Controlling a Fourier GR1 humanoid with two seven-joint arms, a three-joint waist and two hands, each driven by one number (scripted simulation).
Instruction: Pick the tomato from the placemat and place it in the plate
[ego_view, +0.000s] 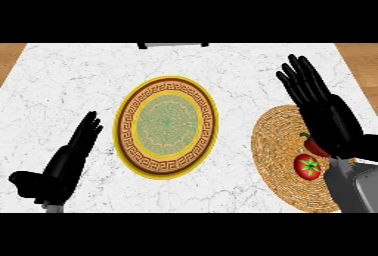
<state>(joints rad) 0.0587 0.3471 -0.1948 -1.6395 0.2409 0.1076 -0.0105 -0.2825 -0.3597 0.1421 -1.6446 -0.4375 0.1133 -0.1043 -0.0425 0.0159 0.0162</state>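
Woven straw is showing under the tomato (308, 166), which is sitting on the placemat (280, 150) toward its lower right part, its green stalk facing up, so the pick is not yet done. Just beside it, partly hidden under the right hand (325, 112), something red and curved, perhaps a chilli (314, 145), is lying on the same mat; I cannot tell whether the two are touching. The right hand is hovering above the mat with its fingers straight and spread, pointing away toward the counter's far edge, holding nothing, and its palm is sitting over the mat's upper right rather than around the tomato. The plate (127, 135), gold-rimmed with a brown patterned band and a green centre, is lying well apart to the left on the marble counter (66, 85) and is carrying nothing. The left hand (70, 157) is resting near the lower left, left of the plate, fingers straight and up, also holding nothing. By my judgement the whole task is remaining: the right hand is needing to come down and curl round the tomato without catching the red thing beside it, then lift, carry it left across the bare marble, and set it in the plate.
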